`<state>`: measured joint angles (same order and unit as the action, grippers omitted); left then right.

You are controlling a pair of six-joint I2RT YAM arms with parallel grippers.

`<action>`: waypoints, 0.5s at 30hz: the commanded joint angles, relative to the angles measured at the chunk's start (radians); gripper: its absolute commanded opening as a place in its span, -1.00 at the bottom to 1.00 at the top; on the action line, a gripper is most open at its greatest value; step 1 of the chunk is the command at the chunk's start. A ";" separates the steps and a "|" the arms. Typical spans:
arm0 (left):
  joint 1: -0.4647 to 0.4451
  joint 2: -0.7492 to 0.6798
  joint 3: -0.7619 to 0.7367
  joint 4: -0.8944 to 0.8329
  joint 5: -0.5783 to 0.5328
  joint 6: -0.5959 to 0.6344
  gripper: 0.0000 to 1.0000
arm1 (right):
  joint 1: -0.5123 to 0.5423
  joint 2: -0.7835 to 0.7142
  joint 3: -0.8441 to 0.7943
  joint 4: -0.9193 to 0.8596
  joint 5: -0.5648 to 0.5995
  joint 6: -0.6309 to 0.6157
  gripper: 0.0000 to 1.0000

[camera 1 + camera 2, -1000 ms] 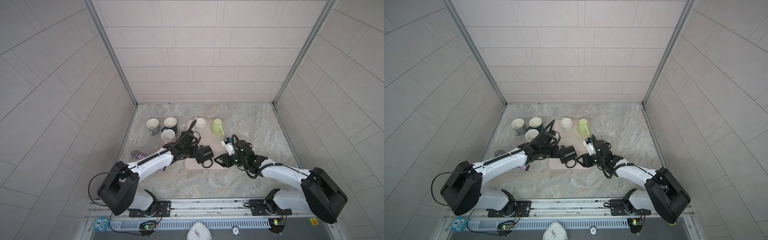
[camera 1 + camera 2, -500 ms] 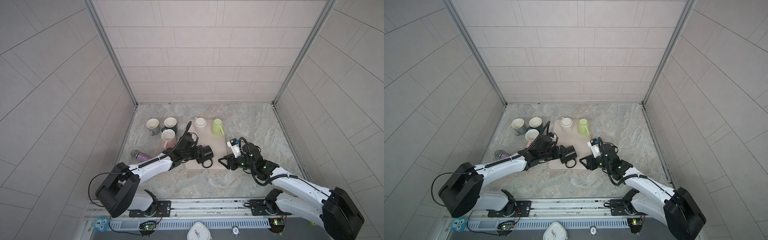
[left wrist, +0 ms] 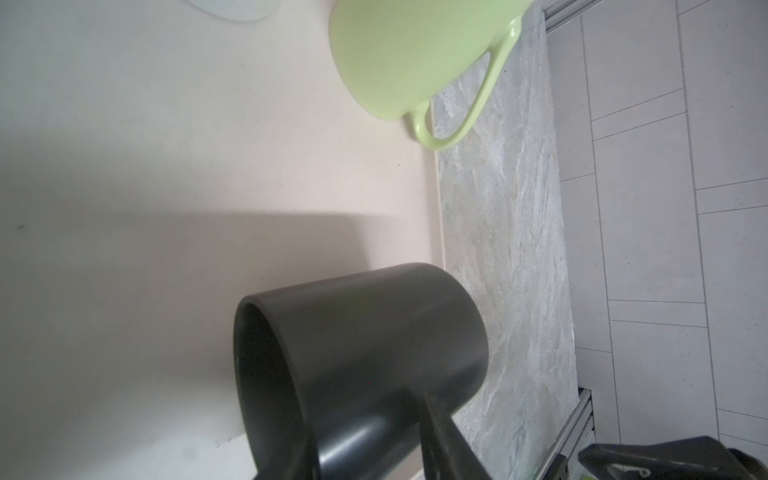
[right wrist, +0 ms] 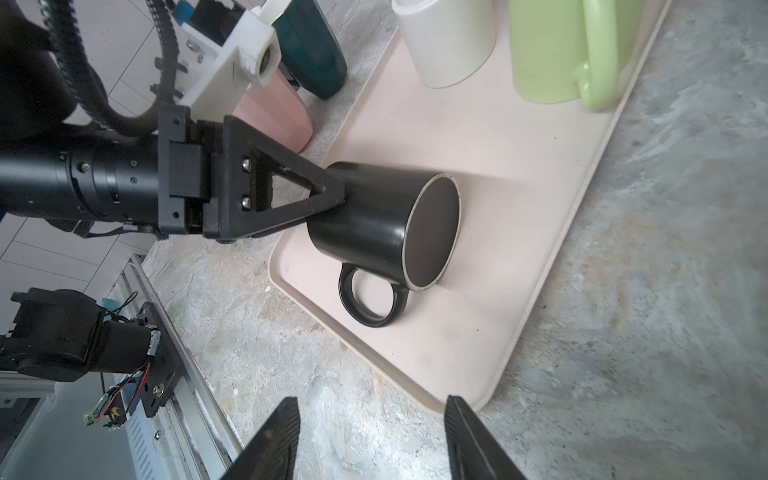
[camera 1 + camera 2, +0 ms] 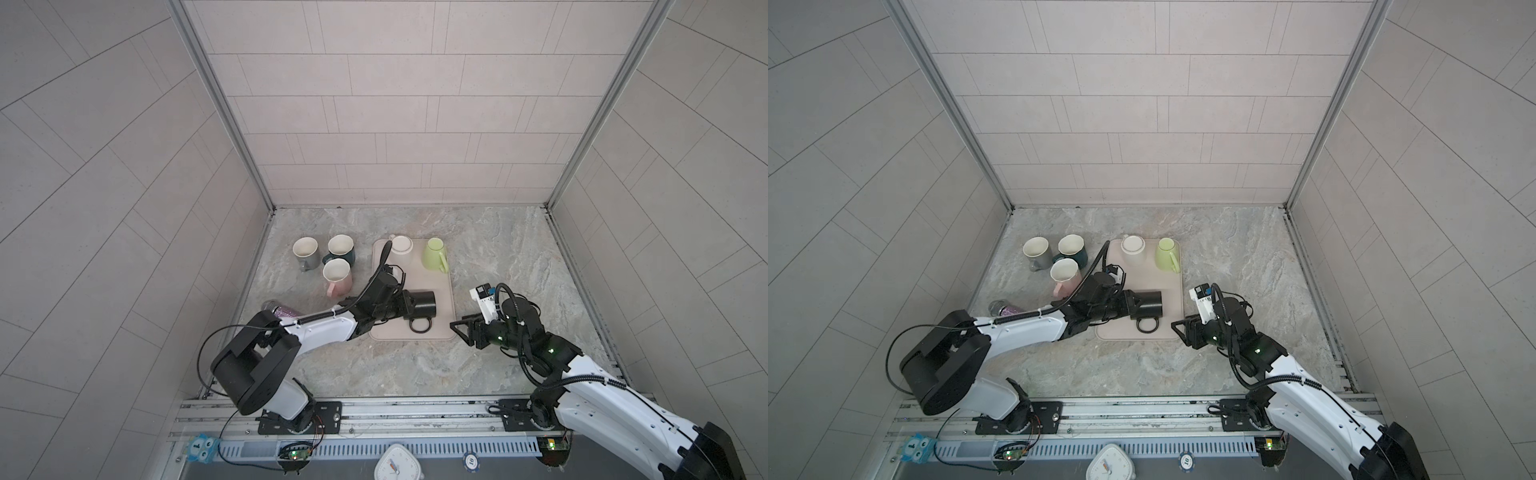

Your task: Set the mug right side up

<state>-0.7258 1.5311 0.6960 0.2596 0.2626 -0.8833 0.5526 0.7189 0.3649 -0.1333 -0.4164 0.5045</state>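
A grey marbled stone-look tabletop (image 5: 498,257) sits boxed in by 3 walls of pale rectangular tiles (image 5: 395,104). There are aluminium posts (image 5: 222,104) in the back corners, and a metal rail (image 5: 395,411) along the front carries the 2 arm bases. Near the middle lies a pale beige rectangular plastic tray (image 5: 442,330). At its far end stand a white ceramic mug (image 5: 401,244) and a lime-green ceramic mug (image 5: 434,254). Off its left edge, on the stone, a grey mug (image 5: 305,251), a dark teal mug (image 5: 340,249) and a pink mug (image 5: 336,276) stand mouth up.

The glossy black ceramic mug (image 5: 422,303) lies on its side at the tray's near end, with its handle toward the rail, its base pointing right and its mouth toward the left arm. That arm reaches in low and nearly level. The left gripper (image 5: 407,303) is drawn in about the mug's mouth end, with 1 finger (image 4: 328,195) touching the outer wall. The other finger is mostly hidden, so I cannot tell whether it truly pinches. The right arm is bent low. The right gripper (image 4: 370,399) hovers over bare stone just off the tray's near right corner, its jaws plainly apart and holding nothing.
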 commanded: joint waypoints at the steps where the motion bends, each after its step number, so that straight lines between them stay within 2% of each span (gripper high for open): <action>1: -0.008 0.069 0.028 0.102 0.070 -0.011 -0.12 | -0.017 -0.051 -0.013 -0.070 0.009 -0.021 0.15; 3: -0.008 0.110 0.017 0.195 0.102 -0.044 -0.15 | -0.024 -0.076 -0.022 -0.082 0.003 -0.020 0.14; 6: -0.011 0.157 0.012 0.305 0.132 -0.074 -0.40 | -0.030 -0.105 -0.031 -0.095 -0.001 -0.013 0.14; 8: -0.022 0.157 0.023 0.295 0.124 -0.061 -0.70 | -0.032 -0.123 -0.034 -0.106 -0.005 -0.011 0.15; 11: -0.036 0.134 0.059 0.213 0.099 -0.013 -0.81 | -0.036 -0.144 -0.037 -0.122 -0.002 -0.011 0.15; 13: -0.040 0.125 0.085 0.147 0.087 0.020 -0.98 | -0.038 -0.156 -0.039 -0.130 -0.002 -0.009 0.14; 15: -0.040 0.118 0.101 0.110 0.080 0.031 -1.00 | -0.039 -0.168 -0.038 -0.138 -0.001 -0.007 0.15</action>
<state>-0.7601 1.6604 0.7715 0.4900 0.3740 -0.9073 0.5182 0.5694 0.3351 -0.2436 -0.4187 0.5011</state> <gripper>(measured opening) 0.117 0.573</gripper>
